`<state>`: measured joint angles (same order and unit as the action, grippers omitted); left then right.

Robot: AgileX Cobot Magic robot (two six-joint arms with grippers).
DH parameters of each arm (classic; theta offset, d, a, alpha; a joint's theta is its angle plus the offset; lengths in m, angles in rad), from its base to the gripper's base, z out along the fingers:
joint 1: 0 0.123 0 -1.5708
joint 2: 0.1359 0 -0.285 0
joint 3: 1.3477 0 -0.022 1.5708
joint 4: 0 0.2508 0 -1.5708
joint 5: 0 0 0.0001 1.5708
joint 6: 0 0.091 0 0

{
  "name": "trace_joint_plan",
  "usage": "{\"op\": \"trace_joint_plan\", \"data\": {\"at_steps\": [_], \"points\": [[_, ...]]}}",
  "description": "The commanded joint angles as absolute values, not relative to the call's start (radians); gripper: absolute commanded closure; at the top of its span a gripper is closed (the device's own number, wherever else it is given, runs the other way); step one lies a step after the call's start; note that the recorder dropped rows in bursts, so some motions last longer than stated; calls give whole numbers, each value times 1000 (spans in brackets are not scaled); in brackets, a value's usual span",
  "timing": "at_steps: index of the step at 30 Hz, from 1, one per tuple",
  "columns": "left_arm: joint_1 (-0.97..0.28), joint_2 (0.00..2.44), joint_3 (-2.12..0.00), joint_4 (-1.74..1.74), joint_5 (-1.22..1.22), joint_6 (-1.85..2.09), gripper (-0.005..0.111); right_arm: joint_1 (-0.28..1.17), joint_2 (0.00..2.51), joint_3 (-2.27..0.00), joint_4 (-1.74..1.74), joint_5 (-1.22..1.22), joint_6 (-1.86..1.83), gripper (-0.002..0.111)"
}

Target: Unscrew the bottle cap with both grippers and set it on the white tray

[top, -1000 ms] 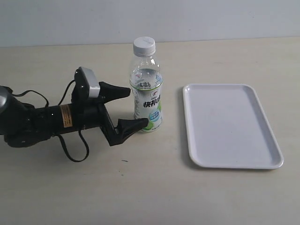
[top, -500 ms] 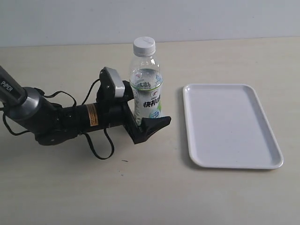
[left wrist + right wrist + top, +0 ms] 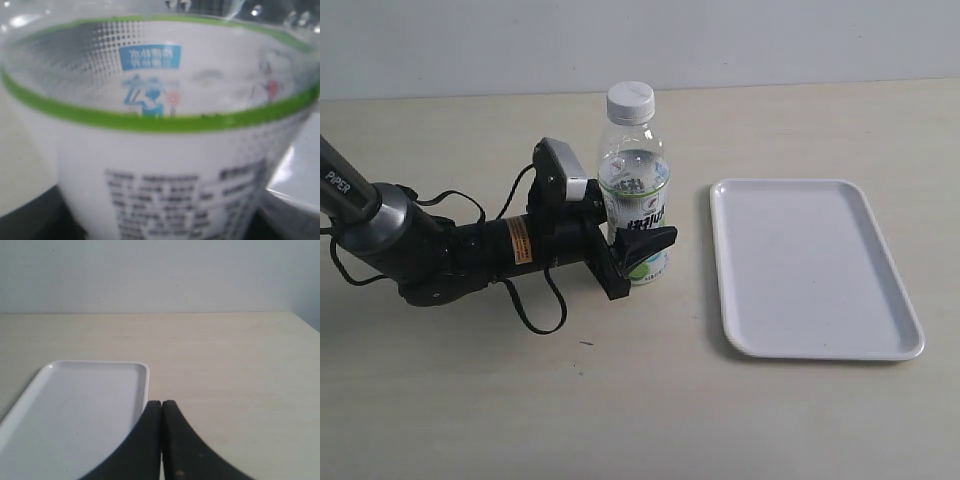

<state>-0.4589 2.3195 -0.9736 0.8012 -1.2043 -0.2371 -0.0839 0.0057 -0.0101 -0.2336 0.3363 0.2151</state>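
- Left black two-finger gripper [image 3: 638, 232] clenched low on the small clear plastic drink bottle [image 3: 634, 190], upright near the worktop's middle.
- Small round white ribbed screw cap [image 3: 630, 100] sits on, straight above that clamp, axis vertical.
- Right black gripper [image 3: 161, 405], pinched empty, by the flat rectangular white plastic tray [image 3: 815, 265] toward the right edge.
- One bottle, one cap, one tray, two grippers.

A pale beige table [image 3: 470, 400] meets a plain, evenly lit whitish wall [image 3: 640, 40].
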Motion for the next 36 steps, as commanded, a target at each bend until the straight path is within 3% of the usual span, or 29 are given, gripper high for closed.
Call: {"op": "trace_joint_plan", "data": {"at_steps": [1,12,18,24,29,36], "points": [[-465,2316,-977,801,-1221,-233,106,-89,0,-7,-235,324,212,108],[-465,2316,-977,799,-1221,-231,106,-89,0,-7,-322,300,154,108],[-465,2316,-977,805,-1221,-152,106,-87,0,-7,-135,-57,311,108],[-465,2316,-977,810,-1221,-130,106,-87,0,-38,-84,-258,584,108],[-465,2316,-977,828,-1221,-130,106,-87,182,-335,-138,18,555,108],[-465,2316,-977,849,-1221,-130,106,-81,797,-994,66,717,164,108]]}}
